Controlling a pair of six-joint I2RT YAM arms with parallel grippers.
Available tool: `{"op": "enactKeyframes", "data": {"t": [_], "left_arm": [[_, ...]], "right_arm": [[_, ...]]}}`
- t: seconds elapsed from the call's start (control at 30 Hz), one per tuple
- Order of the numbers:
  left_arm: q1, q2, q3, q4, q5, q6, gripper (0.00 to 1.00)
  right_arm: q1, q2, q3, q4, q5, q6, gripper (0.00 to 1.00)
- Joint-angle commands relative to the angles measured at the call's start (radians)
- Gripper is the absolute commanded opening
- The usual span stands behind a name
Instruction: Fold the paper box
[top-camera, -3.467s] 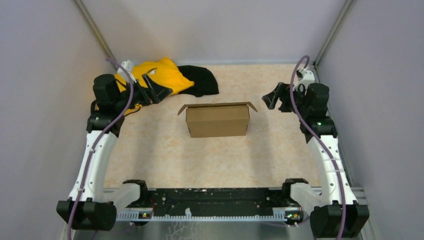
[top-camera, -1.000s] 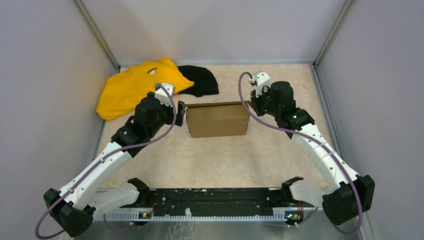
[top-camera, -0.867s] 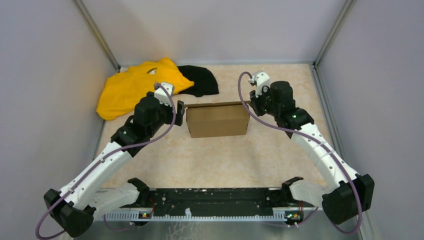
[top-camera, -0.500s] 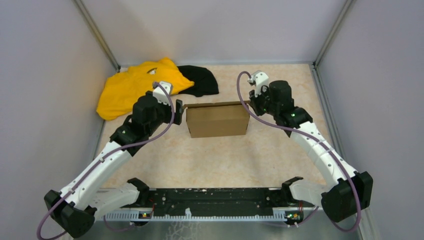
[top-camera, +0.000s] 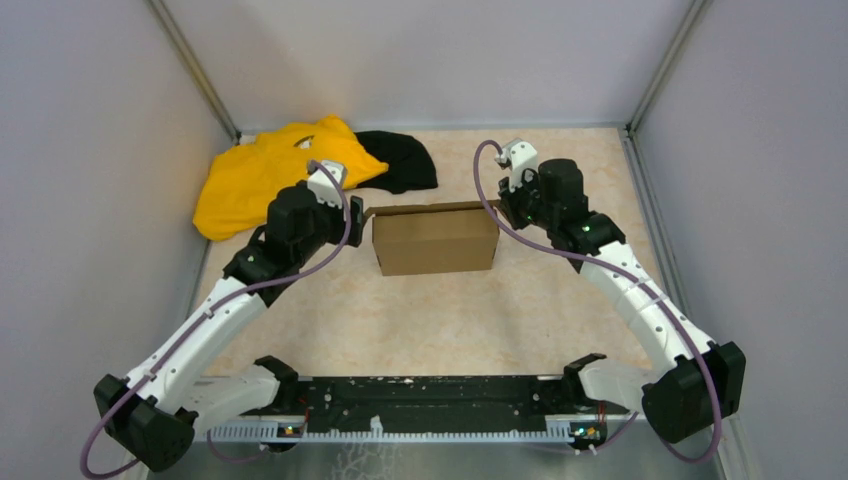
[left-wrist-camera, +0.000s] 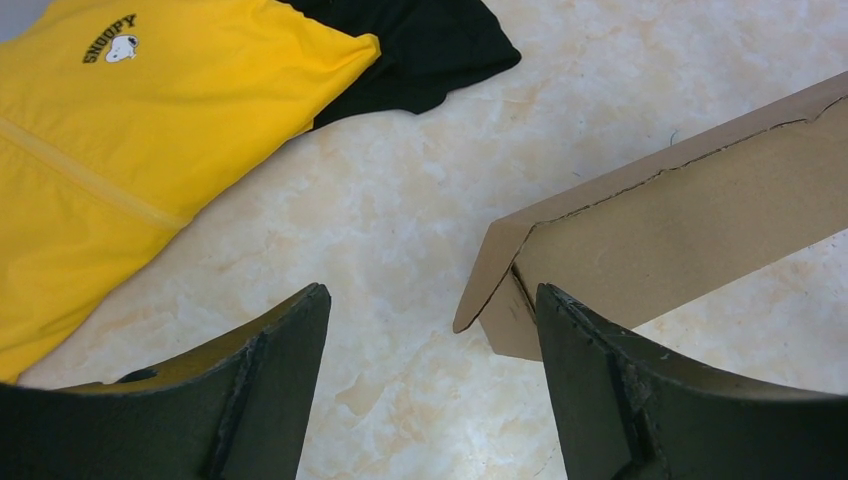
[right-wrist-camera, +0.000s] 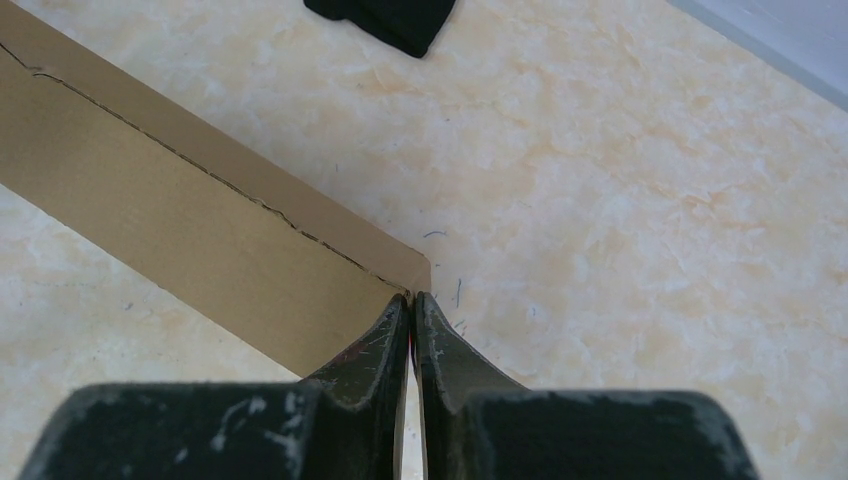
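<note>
We judge the paper box (top-camera: 435, 243) light and bendy, best taken by its ends. We see the left gripper (left-wrist-camera: 430, 390) spread wide and the right gripper (right-wrist-camera: 412, 305) pinched closed.

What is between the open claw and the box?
Nothing visible. The left gripper is open, and the box has its end flap close to one finger, with only table showing between. The yellow cloth and black cloth lie farther off.

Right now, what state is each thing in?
Box: standing upright, left end flap sticking out.
Left hand: open, astride that flap.
Right hand: shut, tips at the box's right corner.
Yellow cloth: spread out, rumpled.
Black cloth: bunched, touching the yellow cloth.
</note>
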Motion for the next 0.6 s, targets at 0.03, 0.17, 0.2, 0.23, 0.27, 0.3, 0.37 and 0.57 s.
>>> {"op": "enactKeyframes", "data": {"t": [0.03, 0.17, 0.2, 0.23, 0.27, 0.3, 0.37, 0.57], "left_arm": [[0.015, 0.022, -0.002, 0.056, 0.073, -0.011, 0.78], [0.018, 0.048, 0.007, 0.066, 0.096, -0.019, 0.69], [0.018, 0.050, 0.007, 0.070, 0.099, -0.020, 0.69], [0.019, 0.051, 0.007, 0.075, 0.101, -0.022, 0.69], [0.019, 0.050, 0.007, 0.079, 0.104, -0.022, 0.69], [0.018, 0.049, 0.008, 0.083, 0.108, -0.023, 0.68], [0.018, 0.055, 0.012, 0.086, 0.113, -0.021, 0.63], [0.020, 0.069, 0.018, 0.085, 0.119, -0.021, 0.52]], "right_arm": [[0.012, 0.004, 0.059, 0.044, -0.012, 0.005, 0.05], [0.012, 0.004, 0.059, 0.046, -0.015, 0.005, 0.05], [0.012, 0.004, 0.059, 0.045, -0.016, 0.005, 0.05], [0.012, 0.004, 0.057, 0.044, -0.017, 0.005, 0.05], [0.012, 0.005, 0.056, 0.044, -0.017, 0.005, 0.05], [0.012, 0.004, 0.057, 0.044, -0.017, 0.005, 0.05], [0.012, 0.005, 0.056, 0.044, -0.018, 0.005, 0.05], [0.012, 0.010, 0.062, 0.044, -0.021, 0.005, 0.05]]}}
